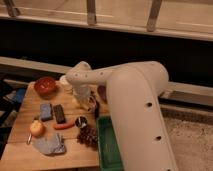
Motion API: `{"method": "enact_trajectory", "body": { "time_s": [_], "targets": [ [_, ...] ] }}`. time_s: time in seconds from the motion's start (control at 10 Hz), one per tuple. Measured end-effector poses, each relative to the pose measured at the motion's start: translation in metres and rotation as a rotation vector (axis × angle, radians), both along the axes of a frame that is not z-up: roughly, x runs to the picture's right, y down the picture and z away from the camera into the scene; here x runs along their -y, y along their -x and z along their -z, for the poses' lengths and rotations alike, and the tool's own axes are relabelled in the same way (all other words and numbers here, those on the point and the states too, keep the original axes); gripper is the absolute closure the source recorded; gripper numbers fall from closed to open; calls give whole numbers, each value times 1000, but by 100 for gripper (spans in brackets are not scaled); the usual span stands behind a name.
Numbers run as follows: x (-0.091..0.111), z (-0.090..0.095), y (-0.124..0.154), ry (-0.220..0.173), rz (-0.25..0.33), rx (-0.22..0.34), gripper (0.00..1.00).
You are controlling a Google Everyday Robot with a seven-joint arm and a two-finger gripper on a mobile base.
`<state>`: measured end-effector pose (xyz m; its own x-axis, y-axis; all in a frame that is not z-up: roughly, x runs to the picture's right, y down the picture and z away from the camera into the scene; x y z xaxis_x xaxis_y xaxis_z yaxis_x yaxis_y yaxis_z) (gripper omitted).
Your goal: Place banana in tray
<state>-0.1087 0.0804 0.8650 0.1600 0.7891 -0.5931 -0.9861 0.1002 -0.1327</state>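
Smooth matt gripper (pixel 89 103) above pale wooden table (pixel 20 135); glossy green plastic tray (pixel 106 145).

Tray (pixel 106 146): green plastic, rectangular w/ raised rim, at table's right front corner, largely hidden behind arm; banana can't be made out, prob. hidden by arm; gripper (pixel 90 103) low over table just behind tray's far end.

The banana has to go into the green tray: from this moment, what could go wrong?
1. The arm hides much of the tray, and the banana does not show, so a placement could be hard to check.
2. The gripper hangs low over the table near the dark round object and the carrot-like stick; a sweep toward them might knock them.
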Motion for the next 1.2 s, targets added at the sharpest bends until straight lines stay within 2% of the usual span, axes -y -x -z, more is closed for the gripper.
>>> {"method": "enact_trajectory", "body": {
  "time_s": [0.4,0.8,1.0,1.1,1.2],
  "targets": [
    [-11,52,-73,12,-64,-130,100],
    [-38,119,-153,14,-205,-304,99],
    [-75,154,-182,41,-320,-411,82],
    [-91,163,-186,56,-359,-440,74],
    [-112,172,-189,80,-403,-468,62]
  ]
}}
